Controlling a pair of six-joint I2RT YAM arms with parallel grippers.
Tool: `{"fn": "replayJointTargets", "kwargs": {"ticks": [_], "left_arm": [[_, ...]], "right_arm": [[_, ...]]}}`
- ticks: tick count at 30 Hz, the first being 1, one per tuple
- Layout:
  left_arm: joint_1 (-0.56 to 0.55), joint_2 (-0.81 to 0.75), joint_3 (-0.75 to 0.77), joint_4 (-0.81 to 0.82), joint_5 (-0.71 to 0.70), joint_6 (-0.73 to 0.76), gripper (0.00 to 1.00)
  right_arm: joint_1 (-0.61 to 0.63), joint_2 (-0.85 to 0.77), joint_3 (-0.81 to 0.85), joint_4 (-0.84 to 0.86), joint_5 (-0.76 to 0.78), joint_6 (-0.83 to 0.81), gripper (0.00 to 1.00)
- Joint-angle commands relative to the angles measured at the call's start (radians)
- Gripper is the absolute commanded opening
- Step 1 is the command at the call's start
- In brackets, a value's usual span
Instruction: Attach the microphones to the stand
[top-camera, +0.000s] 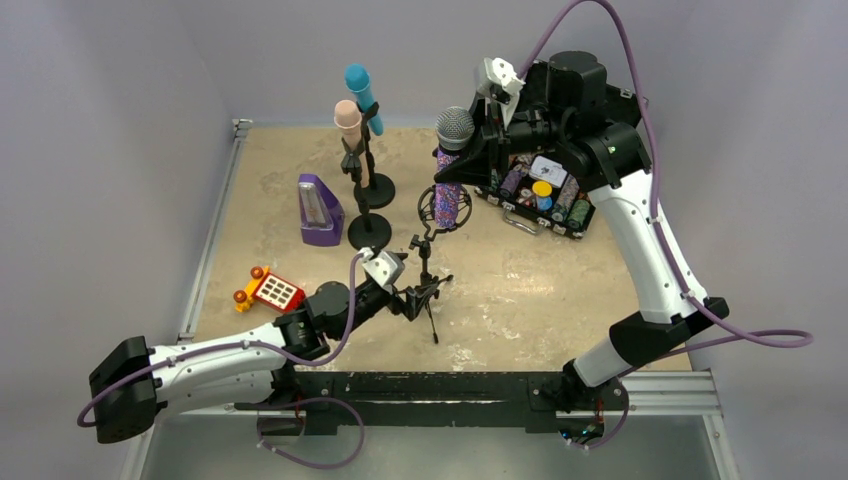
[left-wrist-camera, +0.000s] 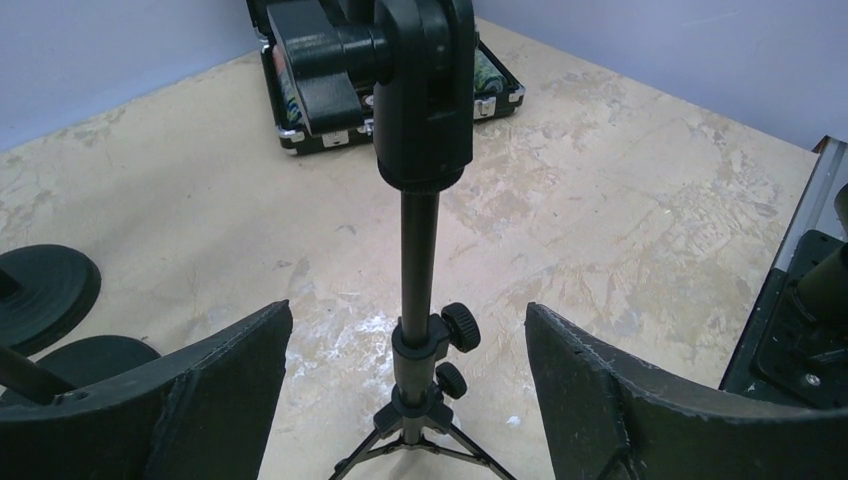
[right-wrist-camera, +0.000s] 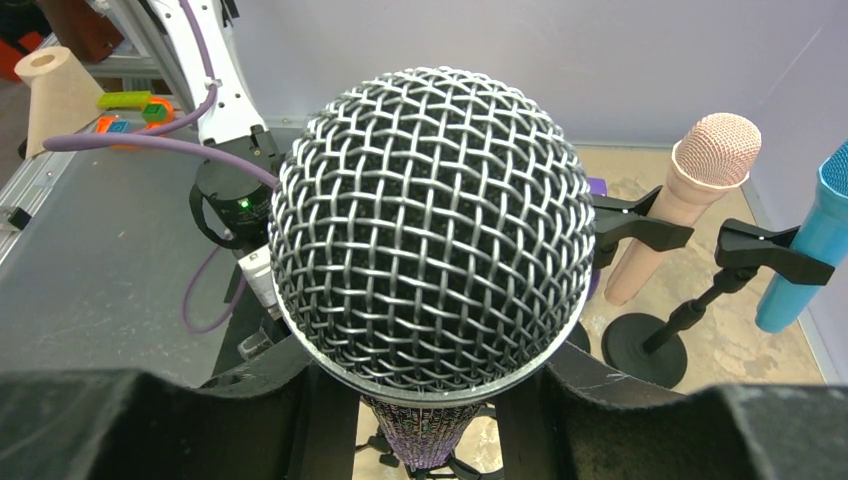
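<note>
Right claw (top-camera: 478, 152) pinches the purple mic (top-camera: 451, 185) upright over the stand (left-wrist-camera: 420, 240). Left claw (left-wrist-camera: 408, 320) is spread, straddling the stand low down without touching it.

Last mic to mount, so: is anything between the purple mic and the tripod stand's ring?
Nothing visible. The purple mic, held by the right gripper, sits at the ring; the left gripper, jaws open, only flanks the pole.
</note>
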Motion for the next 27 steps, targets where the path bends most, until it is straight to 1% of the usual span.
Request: {"fn": "replayJointTargets", "kwargs": {"ticks": [1, 27], "left_arm": [[0.006, -0.016, -0.014, 0.025, 0.02, -0.027, 0.9], [0.006, -0.017, -0.021, 0.031, 0.048, -0.02, 0.91]], "right_arm": [[-0.001, -0.01, 0.002, -0.007, -0.03, -0.015, 0.0], [0.001, -0.012, 0.003, -0.042, -0.032, -0.042, 0.0]]}}
